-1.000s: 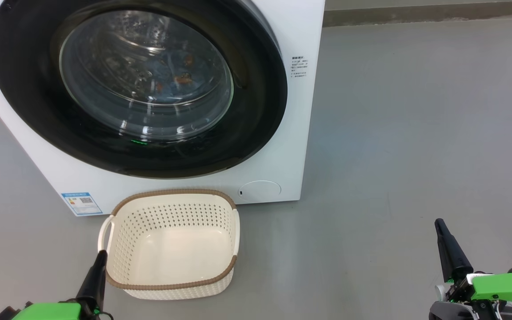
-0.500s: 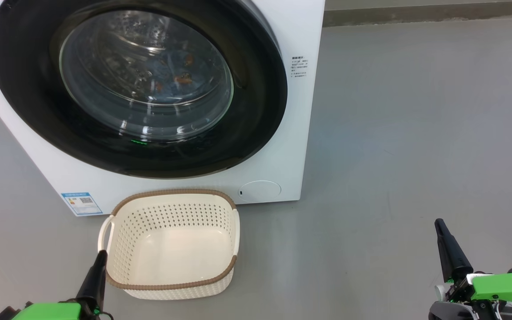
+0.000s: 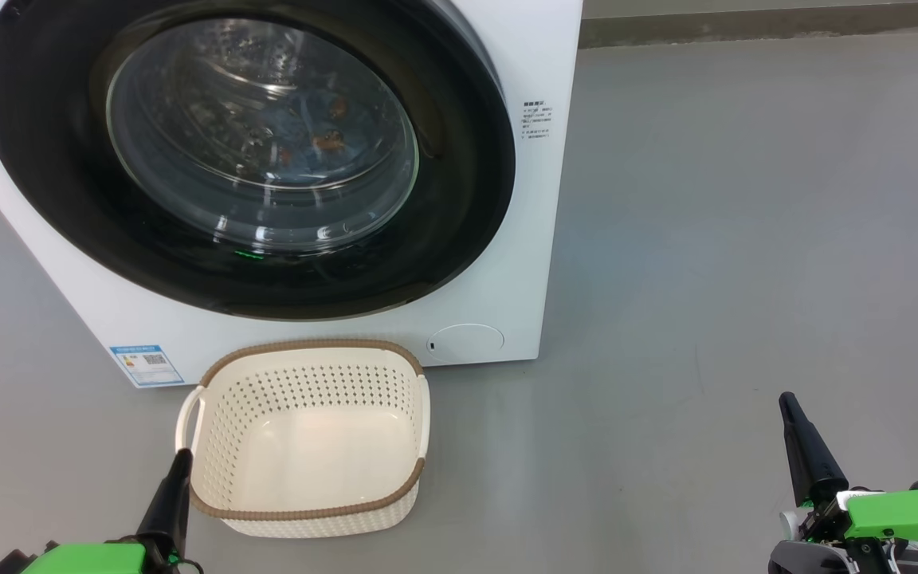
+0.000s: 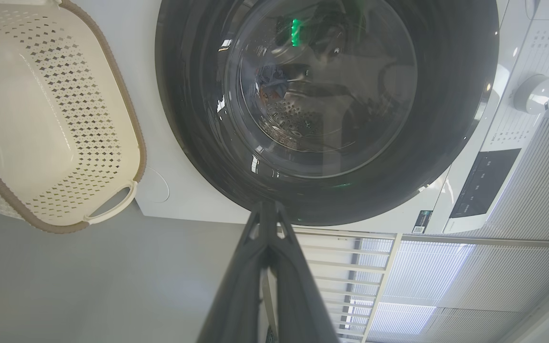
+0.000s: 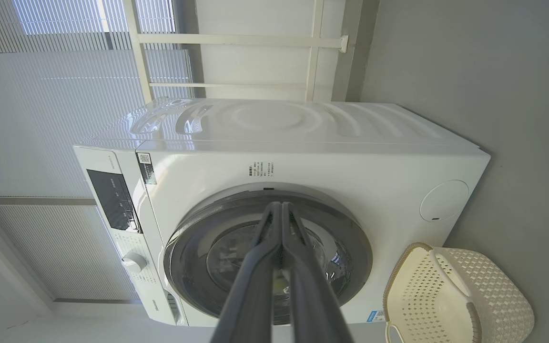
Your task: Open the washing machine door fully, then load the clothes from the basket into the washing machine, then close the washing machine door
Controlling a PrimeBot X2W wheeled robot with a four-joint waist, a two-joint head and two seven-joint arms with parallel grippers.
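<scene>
Washer [image 3: 543,239], white and front-loading, stands on a grey floor [image 3: 746,239] and takes up the upper left of the head view. Its door [image 3: 463,199], a wide glossy black ring around a bulging glass bowl, lies shut against the front. Behind the glass, inside the steel drum, the clothes [image 3: 315,131] show as a patch of light blue cloth with orange-brown print; the left wrist view also shows them through the window [image 4: 269,83].

Low on the front sit a blue label [image 3: 146,364] at the left and a round cap [image 3: 465,341] at the right. The basket [image 3: 307,347] rests on the floor just before the washer, between label and cap and below the door, its brown rim upward and its bare cream bottom in sight.

The left gripper [image 3: 182,456] rises from the lower left with both dark fingers pressed together, holding nothing. In the head view its tip overlaps the basket's near left corner; in its own wrist view [image 4: 267,206] the fingers stand apart from the basket and point at the door's lower rim.

The right gripper [image 3: 785,399] rises from the lower right, well apart from washer and basket, over bare floor. Its fingers likewise meet along their length [image 5: 281,206], with nothing between them, and point toward the door.
</scene>
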